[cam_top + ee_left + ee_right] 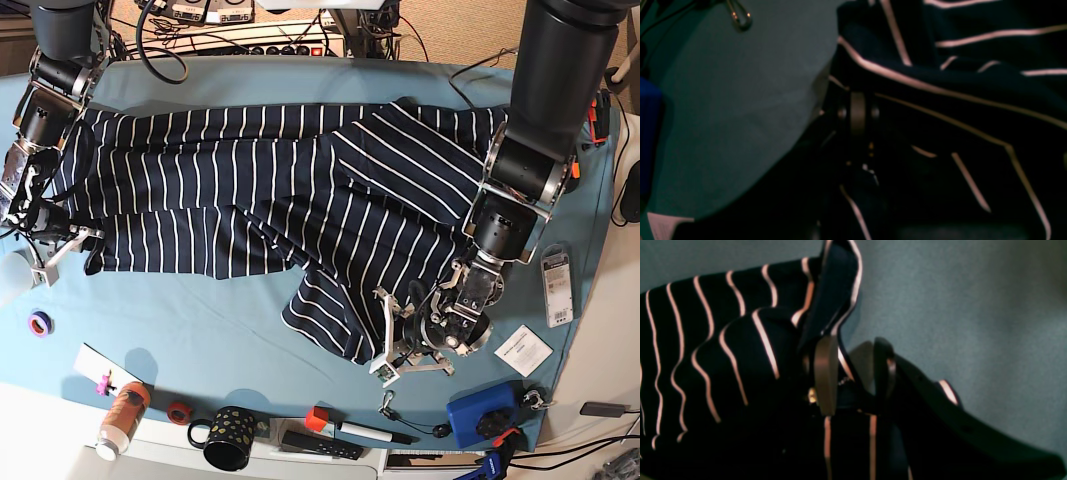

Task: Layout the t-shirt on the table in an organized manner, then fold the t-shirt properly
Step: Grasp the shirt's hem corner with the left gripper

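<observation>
my left pincer [392,345] is closed down at the near edge of the navy-blue soft cotton t-shirt with thin white stripes [270,190]; the left wrist view shows the fingers together with dark cloth bunched round them, so i judge it is clamped on the hem, though the fabric between the pads is too dark to confirm. my right pincer [853,373] is at the far side edge of the same shirt, jaws partly apart and not clamped on the cloth. the shirt lies spread sideways across the wide worktop covered in light teal cloth [200,310], one part doubled over near the middle and a flap hanging toward the near edge. step in hand looks like laying it out flat: i'd close my right pincer on the shirt too, lift both grips together, pull gently apart to take out the doubled layer, keep tension even so stripes run straight, and lower slowly. hard to make out: collar and sleeves are not clearly visible, wrist views are dim, and my left arm covers the shirt's corner in the base view.
</observation>
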Motion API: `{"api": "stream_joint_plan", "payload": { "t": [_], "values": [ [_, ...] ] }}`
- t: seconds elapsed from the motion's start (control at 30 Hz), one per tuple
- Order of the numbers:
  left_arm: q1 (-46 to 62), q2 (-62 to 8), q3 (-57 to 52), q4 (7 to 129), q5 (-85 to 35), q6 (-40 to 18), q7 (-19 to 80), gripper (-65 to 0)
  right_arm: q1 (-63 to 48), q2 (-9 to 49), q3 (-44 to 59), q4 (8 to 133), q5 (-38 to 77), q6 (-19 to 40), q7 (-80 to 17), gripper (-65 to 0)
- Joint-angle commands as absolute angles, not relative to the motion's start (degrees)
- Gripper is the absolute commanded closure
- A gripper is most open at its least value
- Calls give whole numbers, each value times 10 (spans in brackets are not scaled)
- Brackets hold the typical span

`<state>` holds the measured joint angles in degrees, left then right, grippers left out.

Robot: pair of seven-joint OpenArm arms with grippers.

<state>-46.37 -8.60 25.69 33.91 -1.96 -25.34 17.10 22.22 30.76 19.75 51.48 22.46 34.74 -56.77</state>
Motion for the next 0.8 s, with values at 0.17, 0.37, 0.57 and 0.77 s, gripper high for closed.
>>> {"api": "stream_joint_plan", "payload": {
  "t": [0.17,0.37,0.57,0.77],
  "values": [
    [-480,-103,253,413,-63,-202,276,0,236,321,200,525,231,349,-559,-187],
    [-439,-157,253,593,-111,-156,403,0,236,321,200,525,229,349,-559,-187],
    [-355,-195,253,792,-141,-155,470,0,236,321,200,525,230,349,-558,-187],
    [-336,-168,253,815,-75,-193,387,-173,236,321,200,525,231,349,-560,-187]
  ]
}}
